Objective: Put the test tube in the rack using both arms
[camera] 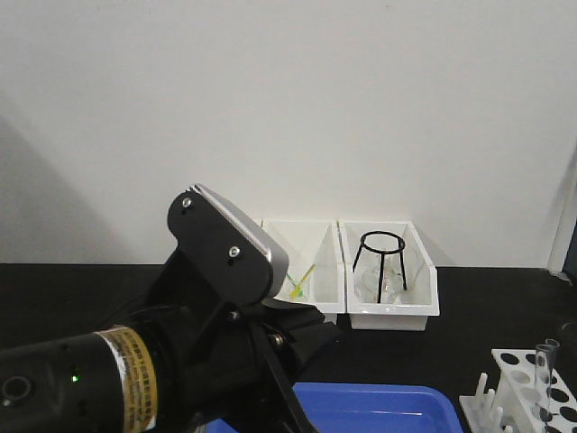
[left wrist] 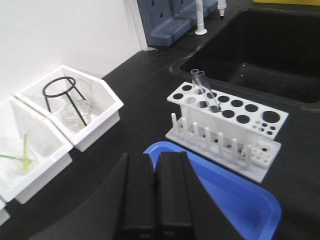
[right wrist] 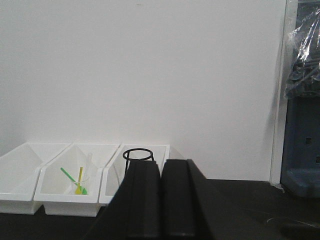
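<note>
Tube: I see the tube [left wrist: 205,91] standing tilted in a hole of the rack [left wrist: 227,125], its open rim leaning toward 11 o'clock in the left wrist view; no claw touches it.
Rack: it sits on the black tabletop [left wrist: 140,85], pegs along its near side, at 4 o'clock of the front view, where the tube [camera: 544,365] shows again in the rack [camera: 527,392].
Left claw: my left claw [left wrist: 155,192] has its two black fingers pressed together with only a thin seam between them, holding nothing; it hangs at 6 o'clock of its own view, well apart from the rack.
Right claw: my right claw [right wrist: 160,200] is likewise narrowed to a slit and empty, at 6 o'clock of its view, facing the white wall.
Arm: a black arm [camera: 135,361] with a silver-grey plate and yellow label band fills 7 o'clock of the front view.
Tray: a blue tray [left wrist: 235,197] lies just beside the rack, on its near side.
Bins: white bins [left wrist: 75,112] stand at 9 o'clock in the left wrist view; one holds a black wire stand [left wrist: 65,95] over clear glassware, the next holds yellow and green sticks [left wrist: 22,157].
Sink: a black sink [left wrist: 270,55] lies at 1 o'clock, behind the rack.
</note>
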Available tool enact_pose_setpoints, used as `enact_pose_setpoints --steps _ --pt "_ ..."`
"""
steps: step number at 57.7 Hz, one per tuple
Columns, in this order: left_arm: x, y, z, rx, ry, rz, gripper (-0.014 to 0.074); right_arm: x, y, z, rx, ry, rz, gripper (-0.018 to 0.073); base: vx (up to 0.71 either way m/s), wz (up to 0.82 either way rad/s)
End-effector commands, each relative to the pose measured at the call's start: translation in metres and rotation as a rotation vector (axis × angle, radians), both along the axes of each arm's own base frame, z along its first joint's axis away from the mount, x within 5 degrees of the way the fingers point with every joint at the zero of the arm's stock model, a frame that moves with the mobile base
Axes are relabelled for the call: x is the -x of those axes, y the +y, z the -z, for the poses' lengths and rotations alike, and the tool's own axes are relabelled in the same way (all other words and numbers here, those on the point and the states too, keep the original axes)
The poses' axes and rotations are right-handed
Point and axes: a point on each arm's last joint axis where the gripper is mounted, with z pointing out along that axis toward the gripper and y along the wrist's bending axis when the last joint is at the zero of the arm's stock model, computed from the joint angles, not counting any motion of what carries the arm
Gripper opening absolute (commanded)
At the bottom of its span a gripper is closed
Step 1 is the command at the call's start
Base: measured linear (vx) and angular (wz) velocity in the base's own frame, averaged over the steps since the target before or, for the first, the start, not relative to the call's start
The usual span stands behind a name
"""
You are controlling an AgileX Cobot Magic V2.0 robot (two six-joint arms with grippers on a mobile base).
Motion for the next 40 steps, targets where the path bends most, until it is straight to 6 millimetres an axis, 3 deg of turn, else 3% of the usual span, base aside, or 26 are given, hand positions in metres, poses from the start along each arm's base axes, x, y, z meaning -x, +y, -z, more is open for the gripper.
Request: enact_pose_setpoints --steps 1,9,19,30,40 --pt "0.006 0.020 -0.028 0.092 -0.082 -0.015 -0.0006 0.002 -0.001 -0.016 0.017 -0.102 0.011 -0.0011 0.00 0.01" --pt "0.012 0.061 -0.026 0.132 -0.105 -0.102 -0.0006 0.002 -0.001 -0.016 0.017 -0.102 0.011 -0.0011 0.00 0.00" --pt "0.029 0.119 -0.005 0.164 -0.151 -0.242 -0.0006 0.002 -0.001 -0.016 0.017 -0.102 0.011 -0.0011 0.00 0.00" --pt "0.066 0.176 0.032 0.197 -0.185 -0.436 -0.0006 0.002 -0.001 -0.016 0.017 -0.102 0.011 -0.0011 0.00 0.00" --pt "0.106 0.210 0.081 0.242 -0.230 -0.614 -0.0006 0.002 -0.001 -0.016 0.017 -0.102 0.011 -0.0011 0.00 0.00"
